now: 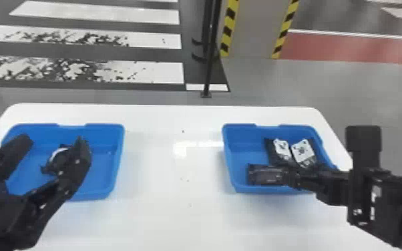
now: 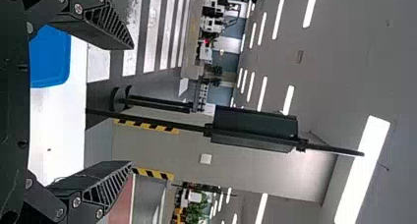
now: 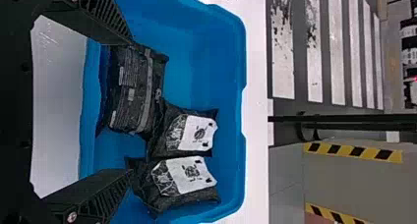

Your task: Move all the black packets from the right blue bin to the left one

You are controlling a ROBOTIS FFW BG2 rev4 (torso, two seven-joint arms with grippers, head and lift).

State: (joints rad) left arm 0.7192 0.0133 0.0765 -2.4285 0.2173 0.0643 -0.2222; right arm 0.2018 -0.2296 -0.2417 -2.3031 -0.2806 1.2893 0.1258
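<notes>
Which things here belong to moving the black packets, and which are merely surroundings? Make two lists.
Belongs:
right blue bin
three black packets inside
left blue bin
left gripper
right gripper
white table

Surroundings:
black pole
pillar with striped edges
white floor stripes

Left arm [image 1: 3,213], left of the right blue bin [image 1: 242,142]: matte black, with pale screw heads along the links. Its left gripper [image 1: 56,142] has two black tapering fingers [image 2: 103,30] with slanted ribs and slots in the sides, silver screws [image 2: 78,9] at the hinged bases, and a black palm plate [image 2: 14,116] with dark round recesses. Right arm [image 1: 389,200], right of the bin: black, angular housing, small white patches [image 1: 374,197], upright round-cornered block [image 1: 363,138]. Right gripper [image 1: 293,175], at the bin: matching black ribbed fingers, silver screws.
</notes>
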